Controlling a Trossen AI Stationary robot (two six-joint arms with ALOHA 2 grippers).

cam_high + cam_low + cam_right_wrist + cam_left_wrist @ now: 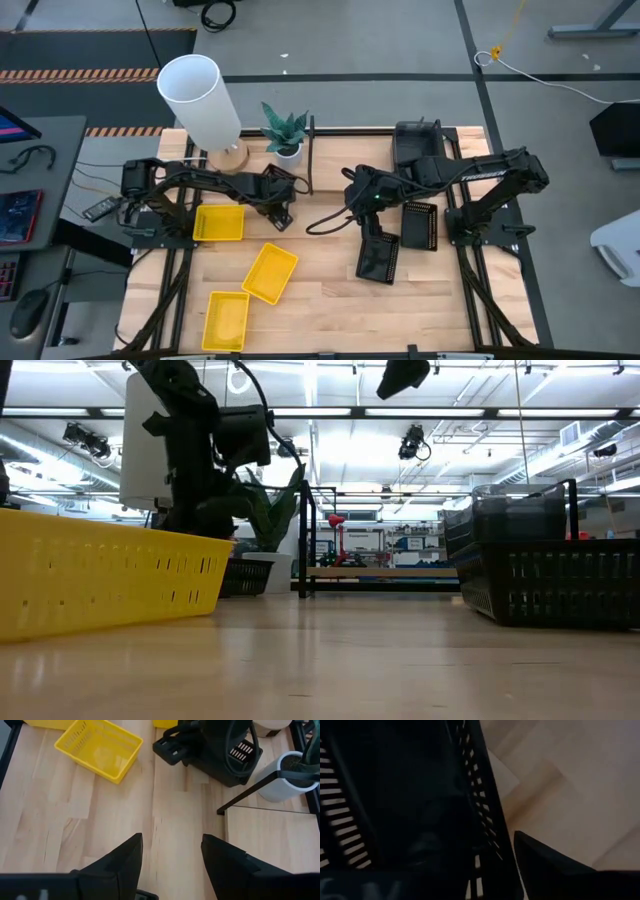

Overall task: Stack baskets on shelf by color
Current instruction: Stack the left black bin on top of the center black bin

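My left gripper [280, 207] is at mid-table, near the plant, shut on a small black perforated basket [395, 805], also seen in the right wrist view [239, 756]. My right gripper [171, 857] is open and hovers over bare wood at the table's centre [358, 196]. Two more black baskets [378, 258] [420, 225] lie flat on the table to the right. Three yellow baskets [218, 222] [270, 272] [227, 320] lie on the left half. Dark grey baskets [418, 145] sit nested at the far right, by the black shelf frame [311, 155]. My left gripper has the black basket's slotted side wall [482, 827] between its fingers. One finger [555, 865] is outside the wall; the other is lost in the dark inside the basket. In the low view the basket [245, 577] sits about at table height; whether it is lifted clear, I cannot tell.
A white cylindrical lamp shade [203, 98] and a small potted plant [285, 135] stand at the far edge, left of the shelf. Bare wood lies between the yellow baskets and the black ones at the table's near middle [320, 300].
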